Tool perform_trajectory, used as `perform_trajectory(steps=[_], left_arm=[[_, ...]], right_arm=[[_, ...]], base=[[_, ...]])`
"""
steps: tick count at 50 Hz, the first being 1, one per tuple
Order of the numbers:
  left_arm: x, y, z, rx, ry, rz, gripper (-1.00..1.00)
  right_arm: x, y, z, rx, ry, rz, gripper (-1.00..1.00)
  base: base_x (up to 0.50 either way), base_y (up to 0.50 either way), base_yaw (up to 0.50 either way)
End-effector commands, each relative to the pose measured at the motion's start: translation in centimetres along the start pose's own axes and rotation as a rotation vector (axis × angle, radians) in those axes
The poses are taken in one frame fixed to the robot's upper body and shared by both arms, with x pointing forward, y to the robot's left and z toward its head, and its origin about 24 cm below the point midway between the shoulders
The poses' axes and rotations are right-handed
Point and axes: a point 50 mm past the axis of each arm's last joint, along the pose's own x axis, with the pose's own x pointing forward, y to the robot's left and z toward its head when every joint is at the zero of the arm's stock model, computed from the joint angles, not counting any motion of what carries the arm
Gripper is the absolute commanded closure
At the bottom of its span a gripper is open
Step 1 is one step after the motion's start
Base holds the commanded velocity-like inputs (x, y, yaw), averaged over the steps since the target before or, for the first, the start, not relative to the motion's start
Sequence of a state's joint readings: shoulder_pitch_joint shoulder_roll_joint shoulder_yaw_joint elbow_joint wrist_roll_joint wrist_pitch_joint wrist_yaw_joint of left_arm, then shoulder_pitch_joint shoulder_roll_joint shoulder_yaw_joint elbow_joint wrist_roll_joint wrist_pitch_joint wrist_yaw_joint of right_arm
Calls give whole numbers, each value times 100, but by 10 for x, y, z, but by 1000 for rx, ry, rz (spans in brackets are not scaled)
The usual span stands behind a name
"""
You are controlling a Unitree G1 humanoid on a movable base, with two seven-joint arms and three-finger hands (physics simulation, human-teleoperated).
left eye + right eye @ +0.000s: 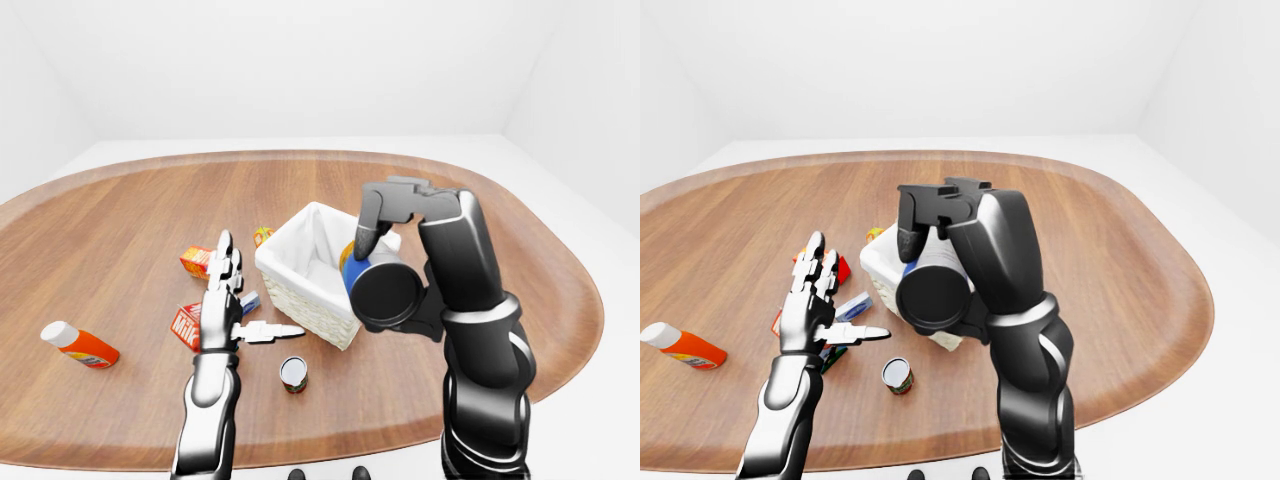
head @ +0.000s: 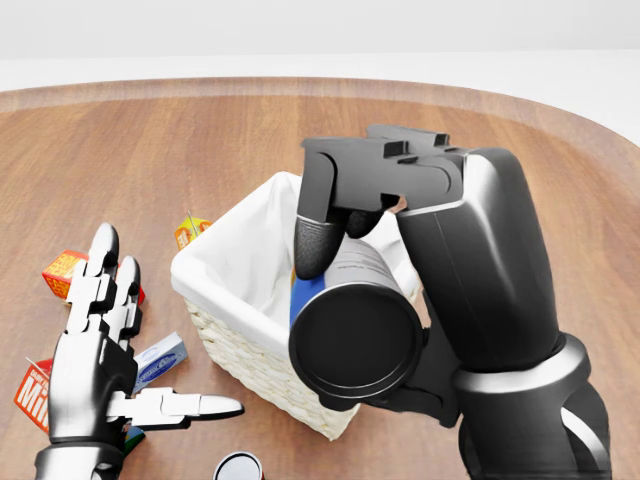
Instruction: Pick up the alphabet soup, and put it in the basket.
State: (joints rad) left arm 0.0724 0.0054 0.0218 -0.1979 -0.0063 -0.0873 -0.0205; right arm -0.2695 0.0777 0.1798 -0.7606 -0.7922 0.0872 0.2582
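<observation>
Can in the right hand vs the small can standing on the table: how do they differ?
The large blue-labelled alphabet soup can is lifted, tipped on its side over the white-lined wicker basket, clamped in the right hand; the small can stands upright on the wooden table, untouched. The held can looks much bigger. Its dark end faces the camera; the small can shows a dark top with a thin silver rim. Both are cylindrical.

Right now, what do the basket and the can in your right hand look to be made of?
The basket looks like pale woven wicker, its walls showing a plaited weave, with a white liner folded over the rim that reads as matte cloth. The alphabet soup, gripped in the right hand, looks like a metal can: dark, smooth end disc with a raised rim, glossy blue label.
</observation>
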Motion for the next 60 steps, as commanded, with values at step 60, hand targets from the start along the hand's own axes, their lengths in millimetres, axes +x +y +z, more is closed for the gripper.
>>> perform_trajectory(steps=[60], left_arm=[[1,-1,0,-6,0,-8,-100]], right_arm=[[97,97,-87,-207,253,327,100]], base=[[0,0,0]])
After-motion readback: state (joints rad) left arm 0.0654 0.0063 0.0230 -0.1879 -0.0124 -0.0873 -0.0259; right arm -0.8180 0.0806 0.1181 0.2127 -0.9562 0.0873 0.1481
